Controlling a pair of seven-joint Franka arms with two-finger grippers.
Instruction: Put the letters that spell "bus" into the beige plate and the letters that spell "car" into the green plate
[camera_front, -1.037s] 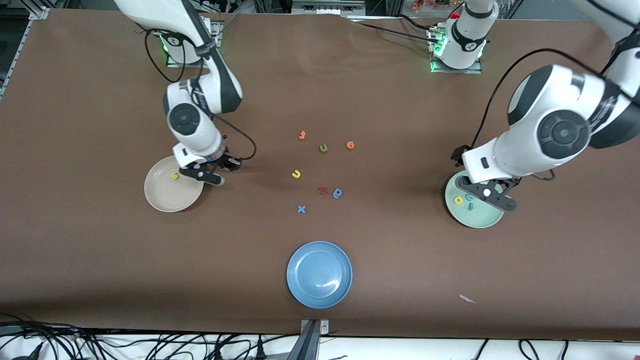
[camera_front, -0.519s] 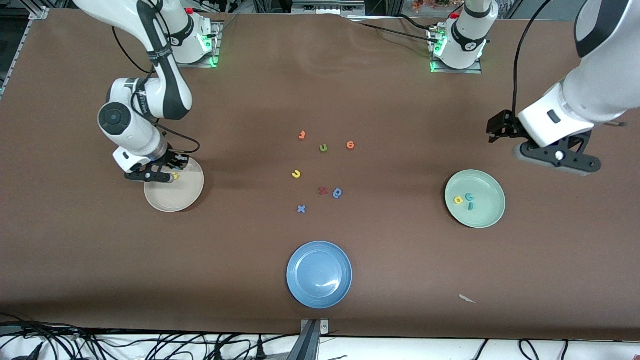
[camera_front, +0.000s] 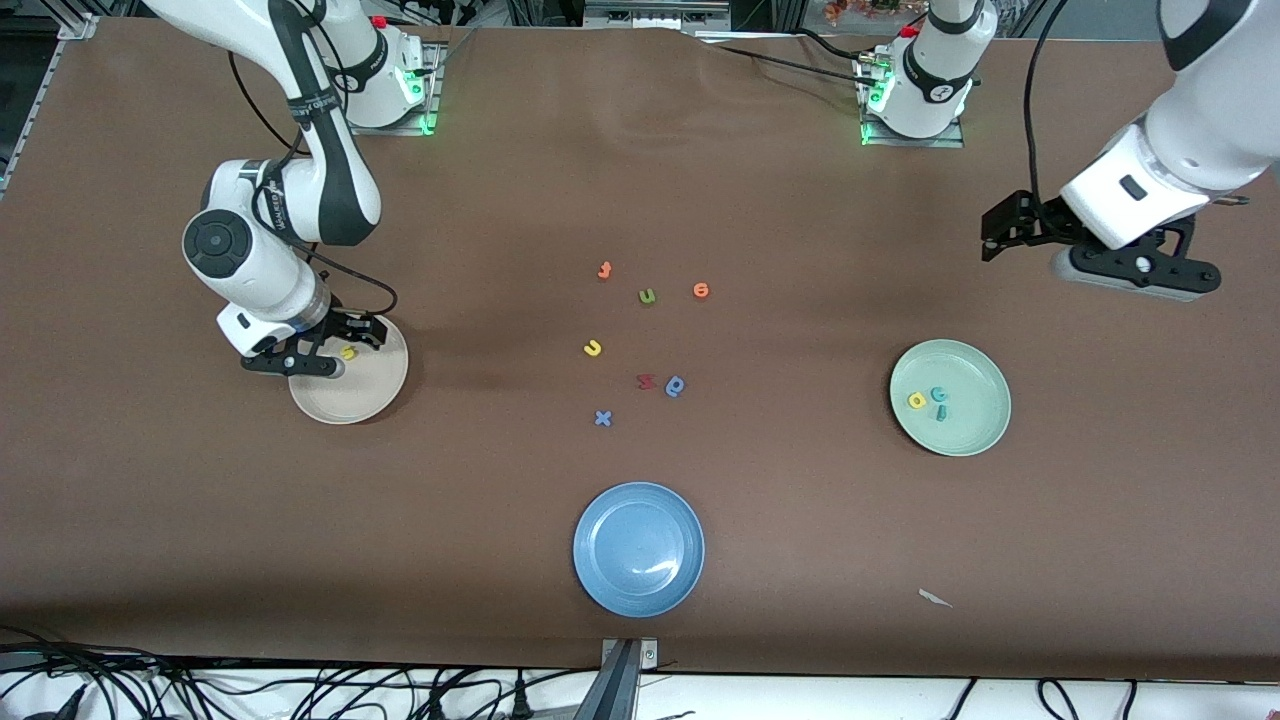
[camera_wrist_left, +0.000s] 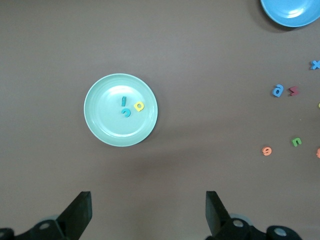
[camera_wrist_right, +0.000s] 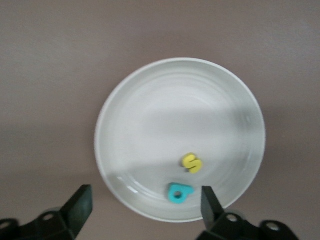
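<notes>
A high front camera faces both robot bases at 12 o'clock, taking in the whole table. The left wrist camera looks straight down from well above the green plate (camera_wrist_left: 120, 110), also catching scattered letters. The right wrist camera hangs close over the beige plate (camera_wrist_right: 150, 100); the front view shares both plates.

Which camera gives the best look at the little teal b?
The right wrist view: the teal b lies plainly in the beige plate beside the yellow s. In the front view the right arm hides it. The left wrist view misses it.
</notes>
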